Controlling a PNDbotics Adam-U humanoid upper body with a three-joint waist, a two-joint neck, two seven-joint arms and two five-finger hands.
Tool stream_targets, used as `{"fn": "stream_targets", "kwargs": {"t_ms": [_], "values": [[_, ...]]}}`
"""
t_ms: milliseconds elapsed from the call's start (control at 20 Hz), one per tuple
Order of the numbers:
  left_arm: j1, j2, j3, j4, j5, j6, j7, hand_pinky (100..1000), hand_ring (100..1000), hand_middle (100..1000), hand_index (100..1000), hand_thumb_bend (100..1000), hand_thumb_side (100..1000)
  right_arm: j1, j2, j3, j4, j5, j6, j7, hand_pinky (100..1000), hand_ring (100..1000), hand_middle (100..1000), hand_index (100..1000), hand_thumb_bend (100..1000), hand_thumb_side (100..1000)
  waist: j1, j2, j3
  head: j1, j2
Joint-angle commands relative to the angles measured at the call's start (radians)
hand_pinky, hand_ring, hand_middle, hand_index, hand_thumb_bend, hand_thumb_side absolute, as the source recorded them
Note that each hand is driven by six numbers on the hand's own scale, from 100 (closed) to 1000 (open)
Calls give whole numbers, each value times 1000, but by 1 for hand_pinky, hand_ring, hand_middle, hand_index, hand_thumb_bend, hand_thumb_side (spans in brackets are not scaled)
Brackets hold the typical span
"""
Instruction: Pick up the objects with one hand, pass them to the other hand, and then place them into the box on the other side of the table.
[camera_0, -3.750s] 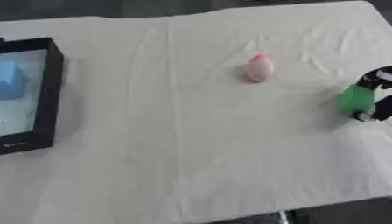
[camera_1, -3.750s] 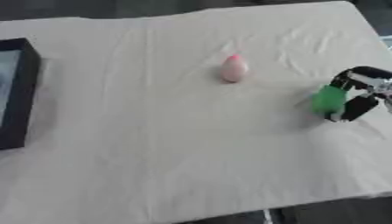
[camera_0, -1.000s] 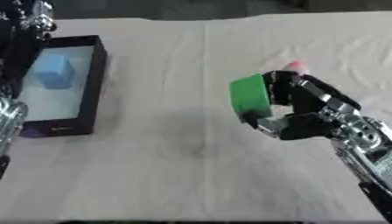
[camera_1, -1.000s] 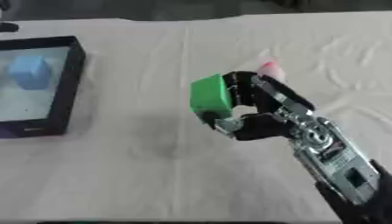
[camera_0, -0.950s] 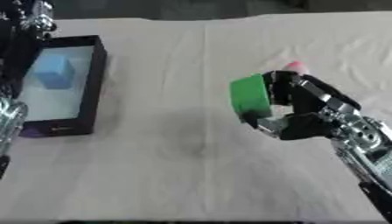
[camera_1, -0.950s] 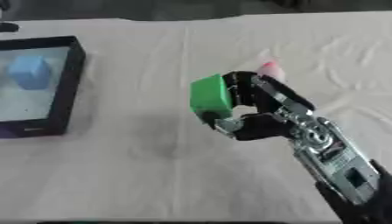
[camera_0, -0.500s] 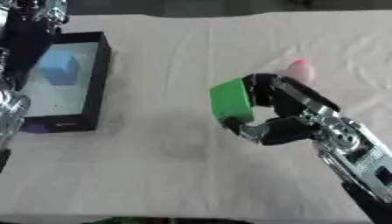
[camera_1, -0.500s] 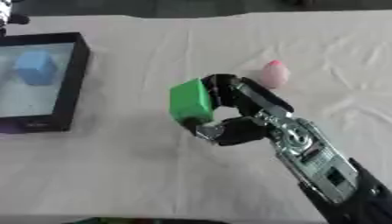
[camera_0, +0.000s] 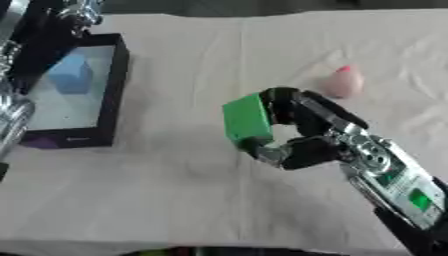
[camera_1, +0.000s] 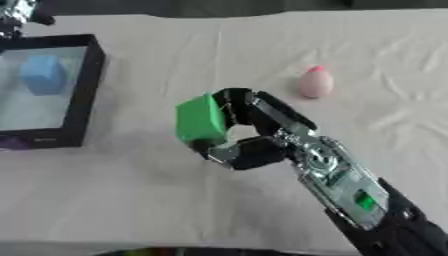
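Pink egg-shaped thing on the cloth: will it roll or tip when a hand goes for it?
Probably rolls: the pink egg-shaped thing has a rounded body and narrower top, with no flat face showing. The wrinkled table cloth may slow it. Likely rigid, since its outline looks smooth, but material and weight are unclear.

Test bench: cloth-covered table (camera_0: 175, 190), black box (camera_0: 79, 95)

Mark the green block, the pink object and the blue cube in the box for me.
green block (camera_1: 198, 120), right eye view, middle of its front face
pink object (camera_1: 315, 83), right eye view, centre of its body
blue cube (camera_1: 43, 74), right eye view, its top face
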Motion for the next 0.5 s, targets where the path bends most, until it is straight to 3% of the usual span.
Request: {"fn": "stream_targets", "kwargs": {"t_ms": [50, 500], "values": [[-55, 48, -44, -20, -37, 36, -105, 729, 803, 737, 779, 100, 577, -18, 10, 6, 12, 15, -13, -2, 614, 597, 554, 599, 100, 100, 6, -25, 5, -6, 9], [-180, 43, -161, -20, -107, 100, -294, 757, 811, 748, 789, 110, 579, -34, 43, 24, 64, 39, -40, -11, 615, 598, 555, 599, 100, 100, 11, -35, 10, -8, 30]]}}
